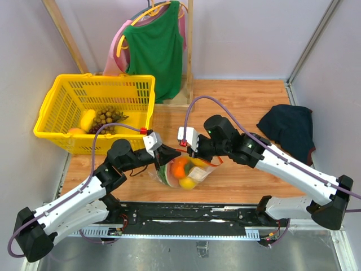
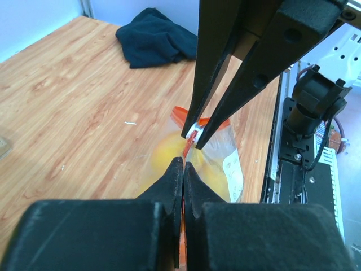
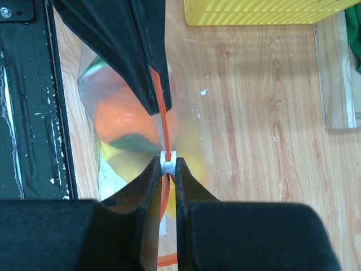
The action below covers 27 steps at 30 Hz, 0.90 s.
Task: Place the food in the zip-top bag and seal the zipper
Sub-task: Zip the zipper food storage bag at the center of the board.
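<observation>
Zip-top bag (image 1: pixel 204 171): on worktop (image 1: pixel 248 107) between both arms, food (image 1: pixel 180 169) inside. Left hand (image 2: pixel 183 165) pinched tight on zipper (image 3: pixel 163 116); right hand (image 3: pixel 167 164) clamps white slider (image 2: pixel 193 131). White label (image 2: pixel 234 166), print unreadable.

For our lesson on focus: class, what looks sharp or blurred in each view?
Top external view: evenly lit, sharp throughout. Left wrist view: the left tool, near the lens, is soft; the navy cloth is crisper. Right wrist view: the right tool blurs toward the bottom edge; the zipper reads clearly.
</observation>
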{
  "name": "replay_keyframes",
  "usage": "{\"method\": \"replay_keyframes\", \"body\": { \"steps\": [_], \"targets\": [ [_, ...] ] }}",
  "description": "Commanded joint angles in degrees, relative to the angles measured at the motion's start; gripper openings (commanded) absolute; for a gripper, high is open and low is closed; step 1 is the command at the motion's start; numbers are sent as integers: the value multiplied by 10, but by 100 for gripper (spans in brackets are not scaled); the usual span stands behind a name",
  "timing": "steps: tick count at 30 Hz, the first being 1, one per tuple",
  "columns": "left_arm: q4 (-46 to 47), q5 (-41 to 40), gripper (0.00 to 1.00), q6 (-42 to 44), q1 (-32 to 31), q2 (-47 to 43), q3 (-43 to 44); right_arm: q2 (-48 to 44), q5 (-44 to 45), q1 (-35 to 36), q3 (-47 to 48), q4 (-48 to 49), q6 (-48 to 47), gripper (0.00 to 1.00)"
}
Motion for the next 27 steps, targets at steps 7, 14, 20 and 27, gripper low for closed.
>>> {"method": "replay_keyframes", "body": {
  "steps": [7, 14, 20, 27],
  "targets": [
    [38, -88, 0, -26, 3, -55, -38, -6, 106, -1, 0, -71, -5, 1],
    [7, -147, 0, -59, 3, -62, -62, -7, 157, -2, 6, -90, -1, 1],
    [-29, -210, 0, -82, 3, -79, -77, -9, 185, -2, 15, -107, 1, 1],
    [-39, -203, 5, -65, 3, -77, -67, 3, 114, -1, 28, -99, 5, 1]
  ]
}}
